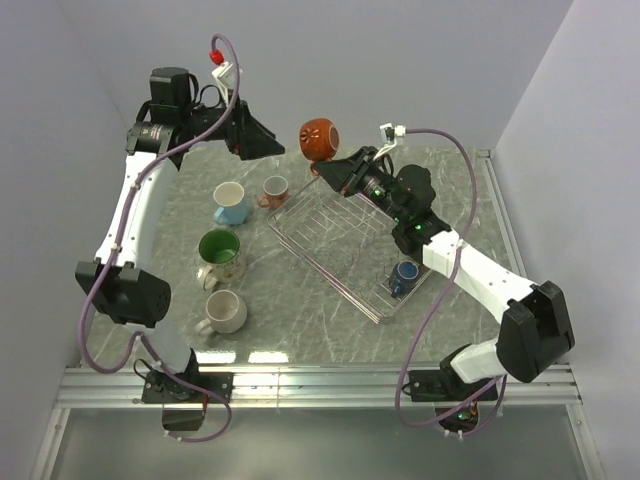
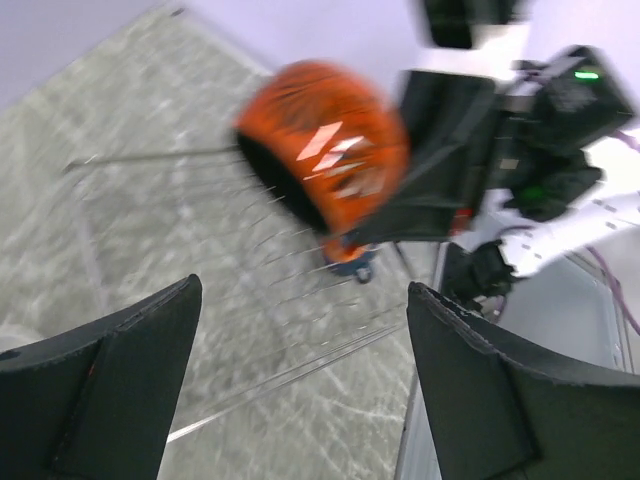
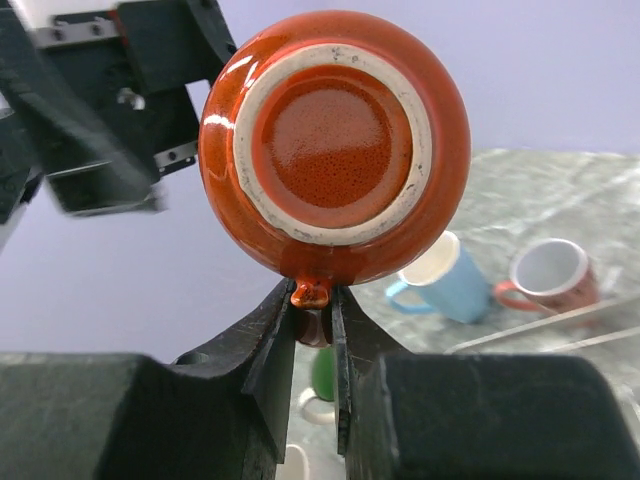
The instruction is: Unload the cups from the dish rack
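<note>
My right gripper (image 3: 312,300) is clamped on the handle of the orange mug (image 3: 335,140), holding it on its side in the air over the far end of the wire rack (image 1: 330,235). My left gripper (image 2: 302,290) has its jaws wide apart, facing the mug, touching nothing. Four mugs stand on the table (image 1: 300,320): light blue (image 1: 230,203), small pinkish (image 1: 274,189), green-lined (image 1: 220,250) and white (image 1: 225,312). The dark blue mug (image 1: 404,274) sits in the rack, so I judge we're past halfway.

I count six mugs: orange-red mug (image 1: 320,138), light blue mug (image 1: 230,204), pinkish-orange mug (image 1: 275,189), green-lined cream mug (image 1: 220,254), white mug (image 1: 226,312), dark blue mug (image 1: 404,274); one wire dish rack (image 1: 320,226).
</note>
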Robot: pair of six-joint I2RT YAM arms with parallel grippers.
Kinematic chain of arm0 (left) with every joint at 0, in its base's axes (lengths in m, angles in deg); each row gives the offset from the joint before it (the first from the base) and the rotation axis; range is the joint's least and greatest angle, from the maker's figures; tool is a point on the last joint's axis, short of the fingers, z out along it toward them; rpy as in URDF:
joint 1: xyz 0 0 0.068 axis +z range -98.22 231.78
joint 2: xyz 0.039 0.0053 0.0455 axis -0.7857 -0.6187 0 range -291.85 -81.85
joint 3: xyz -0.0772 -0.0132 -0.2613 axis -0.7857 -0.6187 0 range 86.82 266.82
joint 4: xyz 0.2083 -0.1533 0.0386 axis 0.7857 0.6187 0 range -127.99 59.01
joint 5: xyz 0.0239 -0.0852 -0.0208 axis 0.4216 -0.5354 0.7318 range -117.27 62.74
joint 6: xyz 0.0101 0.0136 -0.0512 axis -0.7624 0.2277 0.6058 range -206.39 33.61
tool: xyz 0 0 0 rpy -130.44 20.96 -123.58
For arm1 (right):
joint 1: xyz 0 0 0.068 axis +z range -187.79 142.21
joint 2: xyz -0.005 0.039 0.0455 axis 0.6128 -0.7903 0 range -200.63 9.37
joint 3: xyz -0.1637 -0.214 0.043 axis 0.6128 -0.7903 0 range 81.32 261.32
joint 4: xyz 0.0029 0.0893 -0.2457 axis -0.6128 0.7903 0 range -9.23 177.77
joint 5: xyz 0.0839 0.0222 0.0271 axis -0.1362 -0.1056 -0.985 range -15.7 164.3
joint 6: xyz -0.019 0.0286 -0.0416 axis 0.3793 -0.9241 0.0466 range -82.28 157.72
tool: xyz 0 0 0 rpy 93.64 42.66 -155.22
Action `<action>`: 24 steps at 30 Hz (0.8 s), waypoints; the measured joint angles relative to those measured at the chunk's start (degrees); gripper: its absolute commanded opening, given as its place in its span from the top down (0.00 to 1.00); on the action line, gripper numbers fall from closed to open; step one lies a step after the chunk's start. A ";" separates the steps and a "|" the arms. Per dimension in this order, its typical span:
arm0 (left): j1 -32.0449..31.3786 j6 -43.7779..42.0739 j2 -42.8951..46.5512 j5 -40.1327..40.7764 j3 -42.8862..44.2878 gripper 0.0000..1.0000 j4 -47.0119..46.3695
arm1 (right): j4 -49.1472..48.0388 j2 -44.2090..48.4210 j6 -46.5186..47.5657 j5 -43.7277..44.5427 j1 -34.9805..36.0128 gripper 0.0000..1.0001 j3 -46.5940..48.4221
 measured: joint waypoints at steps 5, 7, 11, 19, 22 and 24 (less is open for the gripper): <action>-3.89 1.88 1.95 -1.31 0.00 0.13 -3.30 | -3.78 -1.46 -2.56 -2.47 0.00 1.00 0.24; -4.83 3.04 1.90 -1.36 -0.20 0.14 -4.48 | -4.46 -2.27 -3.28 -3.15 0.00 1.00 0.68; -5.03 4.81 1.51 -0.94 -0.85 0.18 -6.38 | -5.44 -3.58 -4.44 -4.20 0.13 1.00 0.76; -5.88 7.93 -0.63 0.07 -0.85 0.29 -9.09 | -8.41 -5.38 -6.56 -6.51 0.50 1.00 0.83; -6.23 9.86 -1.22 0.02 -0.87 0.44 -10.23 | -10.54 -7.02 -8.00 -7.65 0.50 1.00 1.51; -6.25 10.93 -1.33 0.00 -0.94 0.63 -11.30 | -11.80 -8.37 -8.57 -8.22 0.50 1.00 2.54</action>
